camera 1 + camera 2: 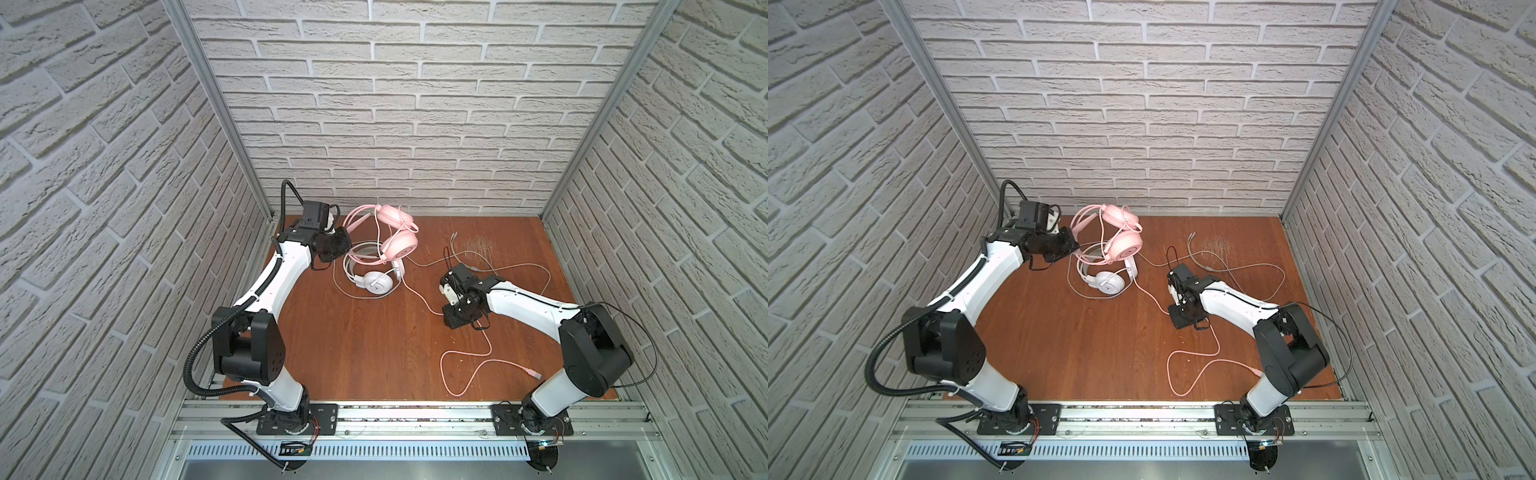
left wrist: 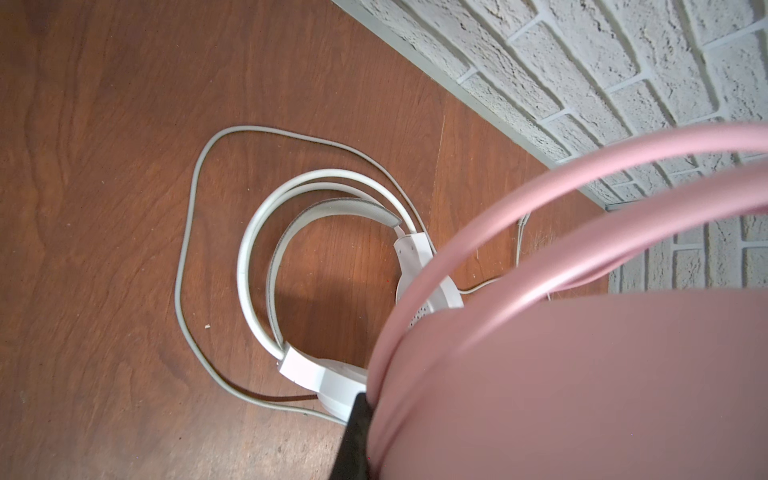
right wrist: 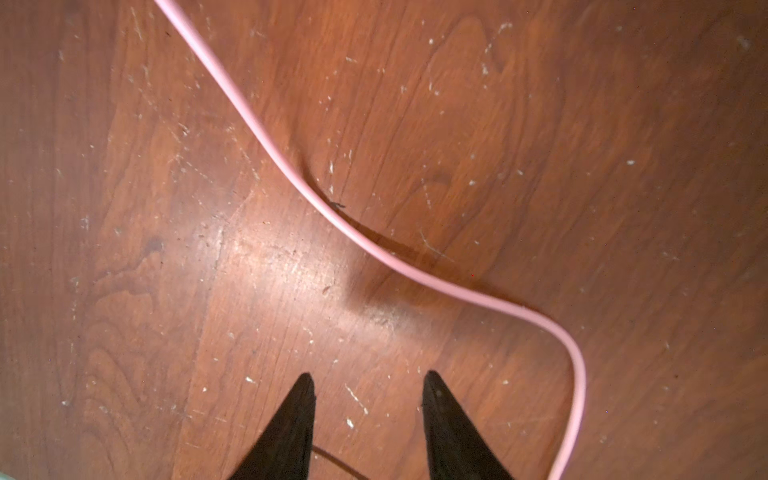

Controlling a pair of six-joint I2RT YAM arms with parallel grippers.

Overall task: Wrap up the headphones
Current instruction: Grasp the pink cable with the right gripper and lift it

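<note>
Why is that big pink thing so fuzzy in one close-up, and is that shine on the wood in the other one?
In the left wrist view the pink headset sits right against the lens, so it is out of focus, while the white headset beyond looks sharp. In the right wrist view a pale glare patch lies on the table, and the pink cord casts a soft shadow.

headsets: 2, pink, white | cords: apparently 2 | arms: 2

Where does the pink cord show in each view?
Top views: pink cord loops across the table front right, near the right arm's base.
Left wrist: not in view; only the pink headband.
Right wrist: curves ahead of the open tool.
Shared landmark: wood table.
</note>
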